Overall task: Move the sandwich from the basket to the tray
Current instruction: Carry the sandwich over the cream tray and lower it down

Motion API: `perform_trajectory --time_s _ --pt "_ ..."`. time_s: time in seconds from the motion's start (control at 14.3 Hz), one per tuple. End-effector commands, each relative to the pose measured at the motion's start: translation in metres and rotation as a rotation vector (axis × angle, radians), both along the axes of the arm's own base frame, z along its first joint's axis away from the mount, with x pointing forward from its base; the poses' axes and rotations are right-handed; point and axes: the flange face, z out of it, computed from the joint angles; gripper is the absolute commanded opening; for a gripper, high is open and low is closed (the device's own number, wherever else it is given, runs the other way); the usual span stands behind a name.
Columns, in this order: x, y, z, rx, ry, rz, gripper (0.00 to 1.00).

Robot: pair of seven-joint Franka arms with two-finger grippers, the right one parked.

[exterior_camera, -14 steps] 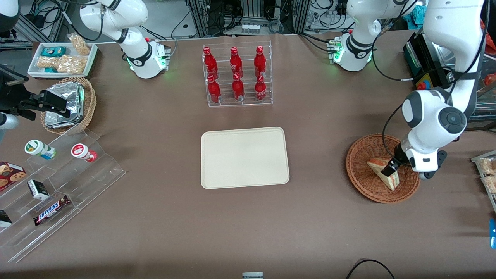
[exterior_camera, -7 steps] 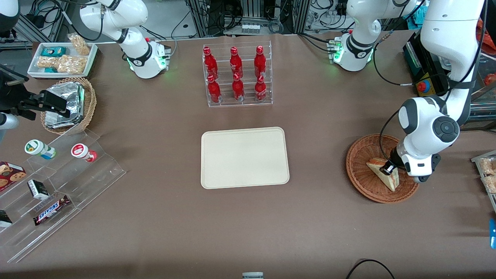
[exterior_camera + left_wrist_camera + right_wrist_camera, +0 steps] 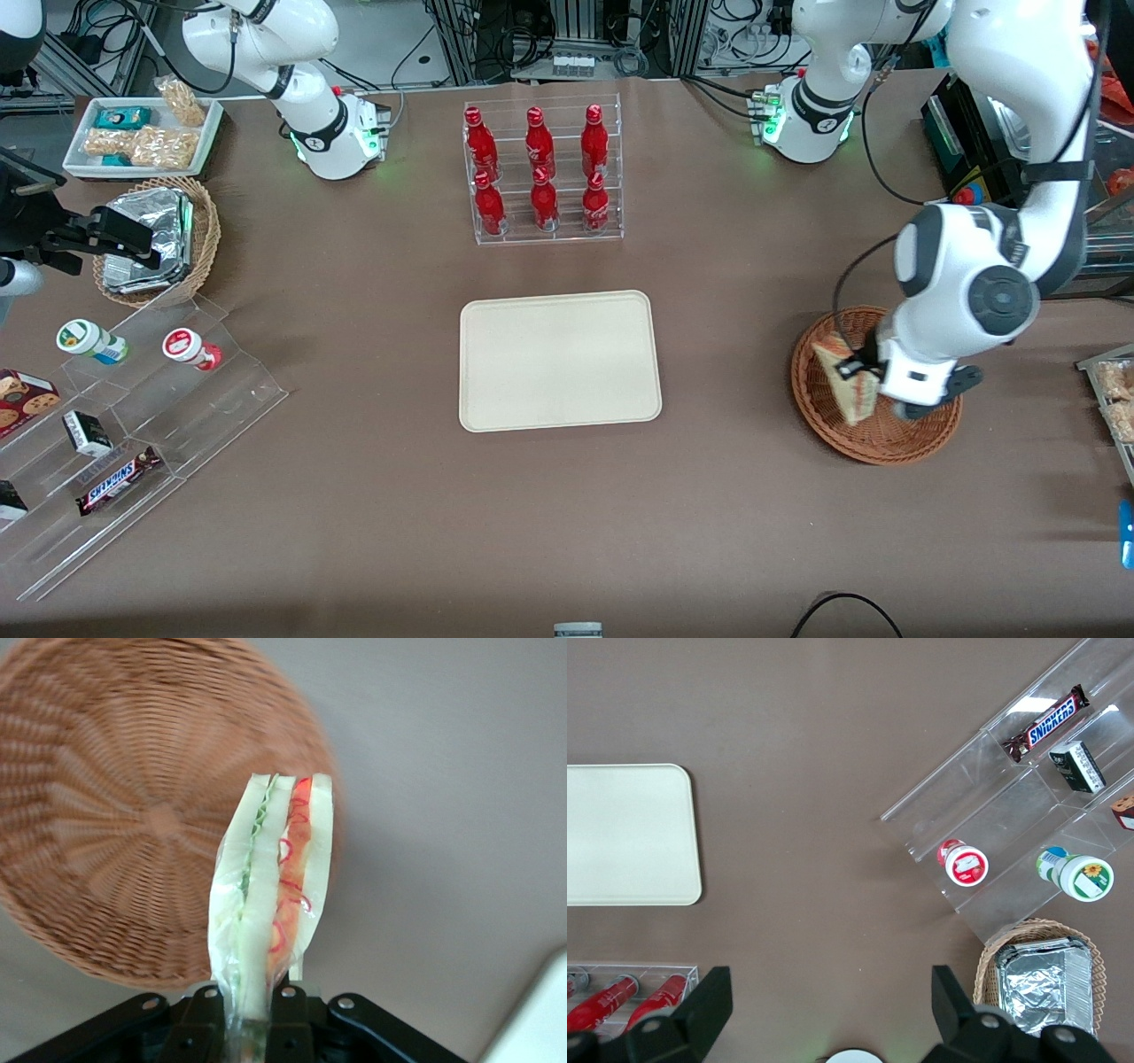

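Gripper [image 3: 252, 1014] clenched on sandwich [image 3: 270, 886], wedge upright above basket [image 3: 873, 439], clear of rim for carry toward tray [image 3: 558, 359].

The gripper [image 3: 858, 370] is closed on the sandwich [image 3: 843, 383] and holds it above the basket [image 3: 873, 434], toward the working arm's end of the table. The tray [image 3: 559, 360] lies well apart, in the middle of the table, nearer to the front camera than the rack of red bottles [image 3: 540, 173].

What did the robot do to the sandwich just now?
The hand, shut on the clear-wrapped triangular sandwich, lifted it off the round reddish-brown wicker basket. Basket and tray stayed put.
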Motion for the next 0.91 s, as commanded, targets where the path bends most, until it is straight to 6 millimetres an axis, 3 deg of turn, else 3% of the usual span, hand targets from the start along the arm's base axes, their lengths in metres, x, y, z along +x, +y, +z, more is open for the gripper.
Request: perform_trajectory --time_s 0.0,0.07,0.42,0.56,0.84 --pt "0.002 -0.077 -0.008 -0.004 0.014 -0.126 0.04" --pt "-0.007 -0.116 -0.012 0.003 0.01 -0.153 0.02" --pt "-0.026 -0.247 -0.027 -0.021 -0.052 -0.174 0.0" --pt "-0.047 -0.301 -0.039 -0.03 -0.073 -0.183 0.0" --pt "-0.082 -0.375 -0.054 -0.056 -0.104 -0.199 0.0"
